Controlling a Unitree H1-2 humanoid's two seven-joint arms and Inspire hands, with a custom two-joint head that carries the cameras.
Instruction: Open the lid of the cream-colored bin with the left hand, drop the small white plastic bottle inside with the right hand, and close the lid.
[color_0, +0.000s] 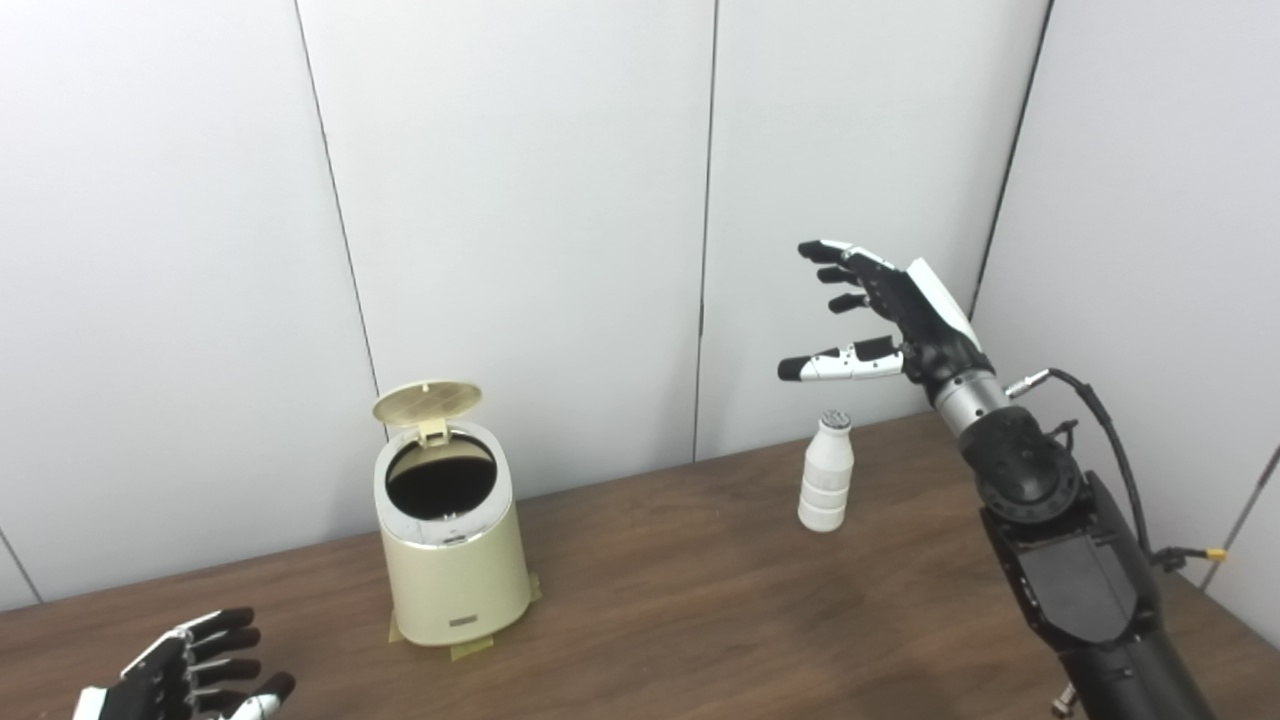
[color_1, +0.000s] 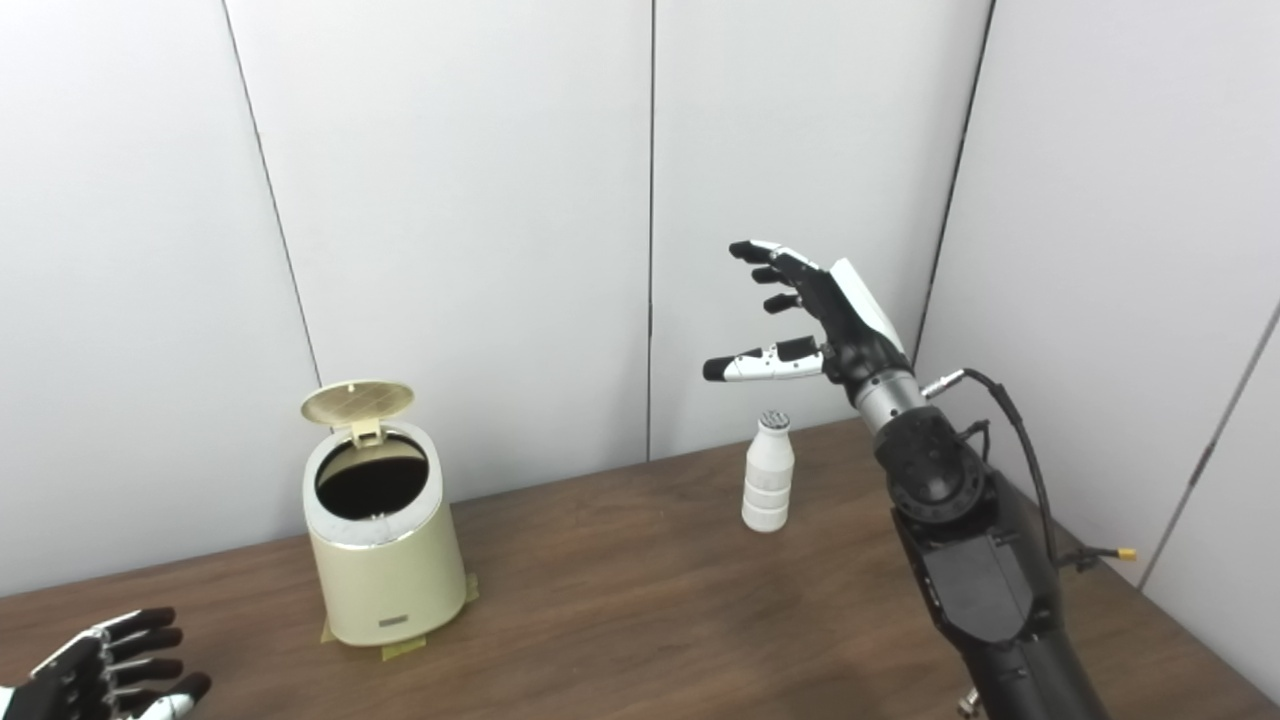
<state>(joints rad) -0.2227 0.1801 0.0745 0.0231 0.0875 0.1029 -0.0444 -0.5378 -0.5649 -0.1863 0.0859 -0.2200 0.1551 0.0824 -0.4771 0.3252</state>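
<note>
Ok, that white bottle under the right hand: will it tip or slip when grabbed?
The bottle is tall and narrow on a small base, so a sideways nudge probably topples it. It looks like light plastic, likely easy to lift. Its ridged lower half should help the right hand grip it.

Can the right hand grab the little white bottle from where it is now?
Probably yes. The right hand is open and raised just above the bottle, which stands alone on the table, nothing between them.
</note>
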